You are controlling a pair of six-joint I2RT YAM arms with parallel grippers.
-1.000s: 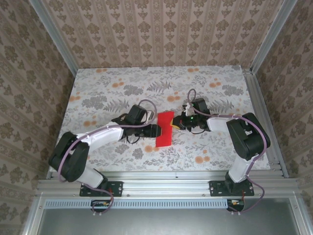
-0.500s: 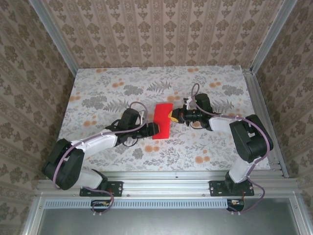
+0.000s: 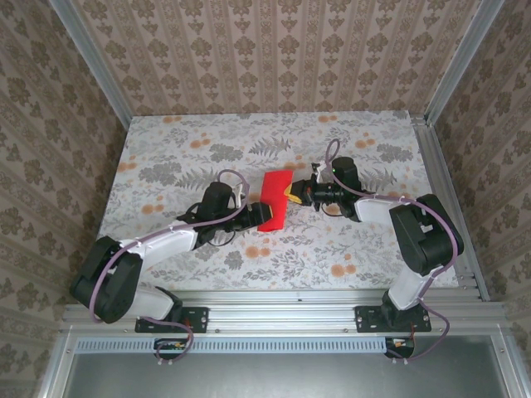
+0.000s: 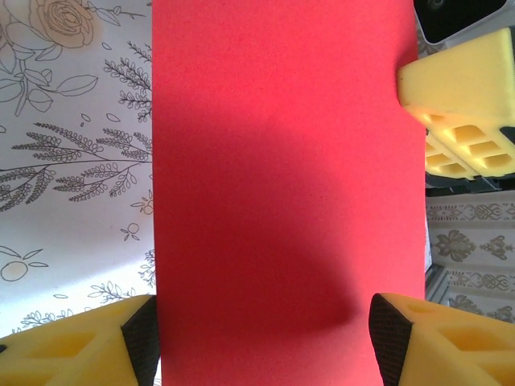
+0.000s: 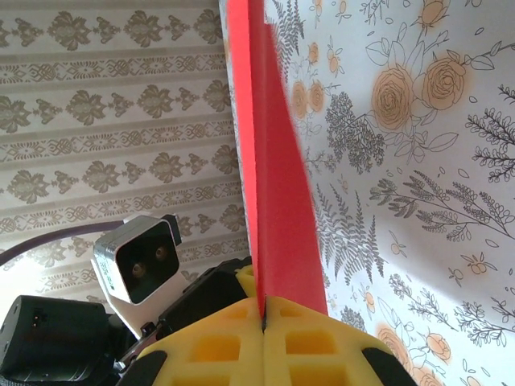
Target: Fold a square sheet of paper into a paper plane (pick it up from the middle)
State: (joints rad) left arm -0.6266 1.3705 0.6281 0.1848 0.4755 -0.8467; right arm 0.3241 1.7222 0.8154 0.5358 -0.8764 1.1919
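Both arms extend forward and inward, elbows bent, wrists low, grippers facing each other. Left gripper [image 3: 254, 214]: jaws parted wide. Right gripper [image 3: 292, 196]: jaws pinched together on the square sheet of paper [image 3: 275, 201].

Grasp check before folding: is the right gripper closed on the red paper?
Yes: in the right wrist view the right gripper is closed, with the edge of the red paper pinched between its yellow jaws.

Square sheet of paper [image 3: 274, 201] now farther back, foreshortened.
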